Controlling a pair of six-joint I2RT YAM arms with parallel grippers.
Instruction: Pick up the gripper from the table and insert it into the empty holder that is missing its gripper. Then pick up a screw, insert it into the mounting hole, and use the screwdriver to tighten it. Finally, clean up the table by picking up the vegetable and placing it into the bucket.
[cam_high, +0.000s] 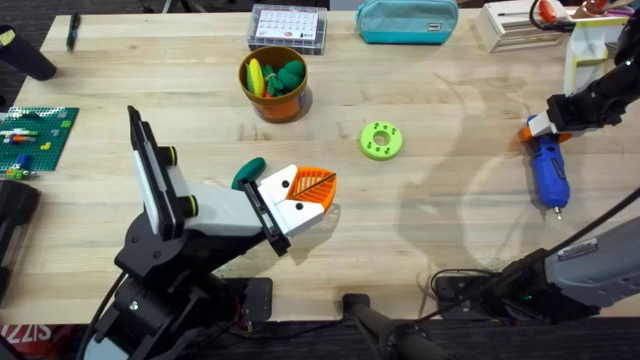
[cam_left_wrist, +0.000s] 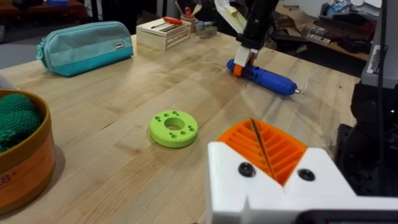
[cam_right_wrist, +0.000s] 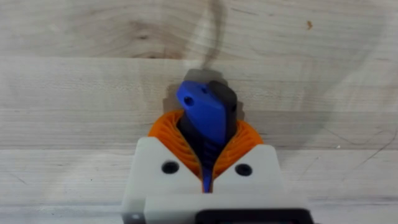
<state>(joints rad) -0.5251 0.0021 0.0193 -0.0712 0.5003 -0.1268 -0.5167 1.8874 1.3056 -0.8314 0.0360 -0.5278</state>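
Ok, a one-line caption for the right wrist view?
Right gripper shut on the blue screwdriver, seen end-on above the wooden table.

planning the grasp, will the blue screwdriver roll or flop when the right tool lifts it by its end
The screwdriver looks like rigid plastic, so it probably won't flop. Its pen-like round body lying flat on the table could roll if nudged. Held at one end by the right tool, it may droop or pivot.

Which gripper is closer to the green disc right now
Left. The left gripper hovers just short of the green disc, shut on nothing; the right gripper is farther off, clamped on the screwdriver.
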